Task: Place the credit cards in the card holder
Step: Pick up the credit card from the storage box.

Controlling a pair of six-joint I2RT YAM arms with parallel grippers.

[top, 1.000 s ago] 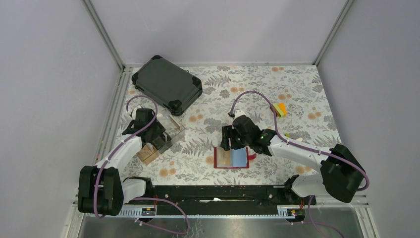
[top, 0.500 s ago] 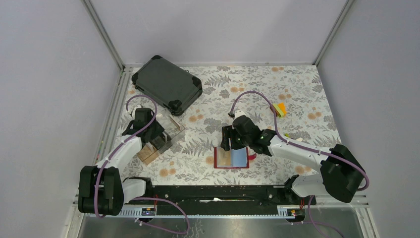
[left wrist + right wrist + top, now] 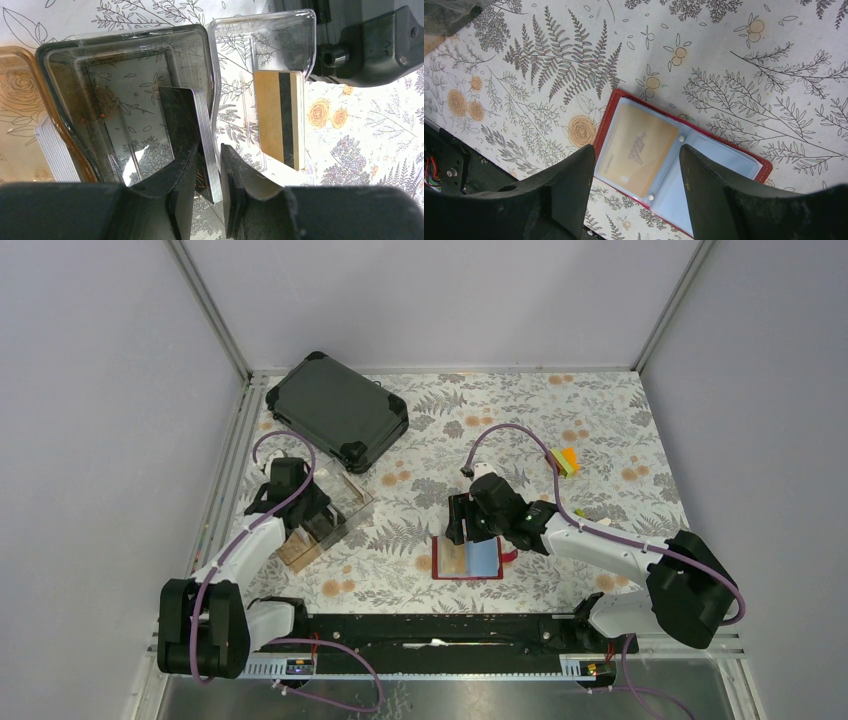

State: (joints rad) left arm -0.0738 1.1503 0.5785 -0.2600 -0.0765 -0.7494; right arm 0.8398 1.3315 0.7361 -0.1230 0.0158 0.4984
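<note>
In the last second almost nothing has shifted. The left gripper (image 3: 207, 175) has only edged a little inside the box (image 3: 125, 45), and its jaws are partly open around the dark cards (image 3: 187, 117) standing in the middle compartment, not yet lifted. The right gripper (image 3: 636, 150) hangs wide open just above the holder (image 3: 610, 112), which lies unfolded on the worktop (image 3: 724, 50) with a tan card (image 3: 629, 160) already in its left pocket. The task seems held at the pick-up.
</note>
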